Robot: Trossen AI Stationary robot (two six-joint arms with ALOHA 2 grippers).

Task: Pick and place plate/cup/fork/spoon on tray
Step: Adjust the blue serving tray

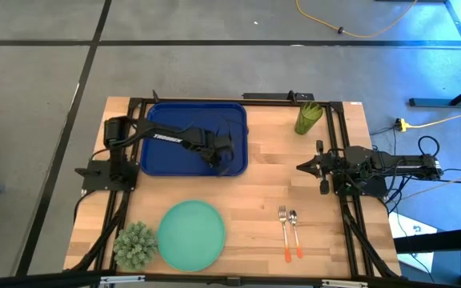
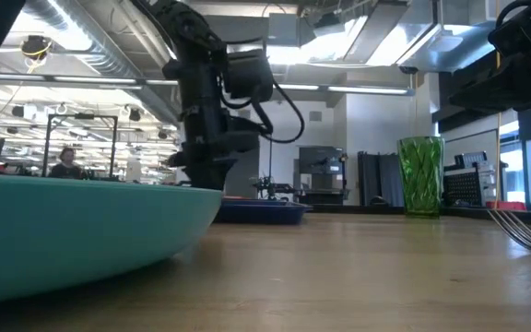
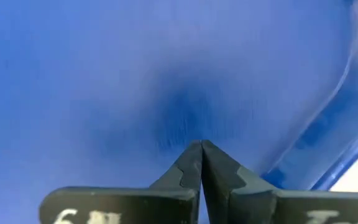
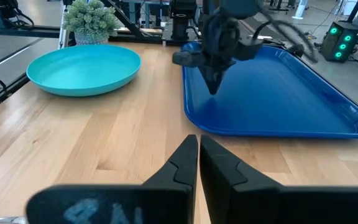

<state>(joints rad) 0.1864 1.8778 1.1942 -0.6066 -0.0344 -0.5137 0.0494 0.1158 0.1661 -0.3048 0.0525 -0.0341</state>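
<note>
The dark blue tray [image 1: 174, 128] lies at the table's far left. My left gripper [image 1: 224, 160] is shut and points down over the tray's floor near its near right corner; it holds nothing. The mint-green plate [image 1: 190, 234] lies flat at the near edge. The fork [image 1: 283, 232] and the spoon [image 1: 294, 234] lie side by side to the plate's right, orange handles toward the near edge. The olive-green cup [image 1: 308, 118] stands upright at the far right. My right gripper [image 1: 301, 167] waits at the right side, shut and holding nothing. My left gripper has its shut fingertips [image 3: 201, 144] pointing steeply down at the tray's floor [image 3: 185, 112], close to the tray's near right corner. Whether the tips touch the floor or stop just above it, I cannot tell.
A spiky grey-green ball-shaped plant [image 1: 134, 246] stands at the near left corner beside the plate. Bare wood lies between the tray, the plate and the cutlery. Dark frame rails run along the table's left and right sides.
</note>
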